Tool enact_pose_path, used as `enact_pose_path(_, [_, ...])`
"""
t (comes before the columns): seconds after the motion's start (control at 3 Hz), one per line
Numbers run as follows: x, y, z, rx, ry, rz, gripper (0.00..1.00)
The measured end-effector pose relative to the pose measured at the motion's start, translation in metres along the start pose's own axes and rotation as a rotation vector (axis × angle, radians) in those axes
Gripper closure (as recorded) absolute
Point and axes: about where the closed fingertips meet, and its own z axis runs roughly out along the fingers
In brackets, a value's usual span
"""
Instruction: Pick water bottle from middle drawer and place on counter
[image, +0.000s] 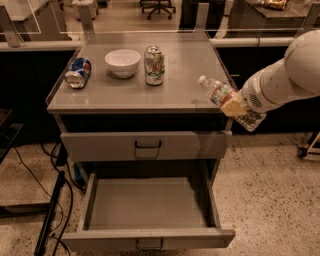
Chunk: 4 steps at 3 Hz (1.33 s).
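The water bottle (220, 94), clear with a white cap and a red and green label, is held tilted in the air at the counter's right front corner, cap pointing up-left. My gripper (233, 106) is shut on the water bottle around its middle, and the white arm (285, 75) comes in from the right. The counter (180, 85) is the flat grey cabinet top. The middle drawer (145, 205) is pulled open below, and its grey floor is bare.
On the counter stand a white bowl (122, 62), an upright green-and-white soda can (154, 65) and a blue crushed can (78, 73) lying at the left. A shut drawer front with a black handle (147, 145) sits under the counter. Cables (50, 200) lie on the floor at left.
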Motion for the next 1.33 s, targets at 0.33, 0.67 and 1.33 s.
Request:
enact_pose_path(0.33, [0.0,0.0,0.0,0.0,0.0,0.0,1.0])
enact_pose_path(0.67, [-0.016,-0.02,0.008,0.0,0.013,0.051,1.0])
enact_pose_path(1.33, [-0.049,-0.052,0.023,0.008,0.043,0.117,1.0])
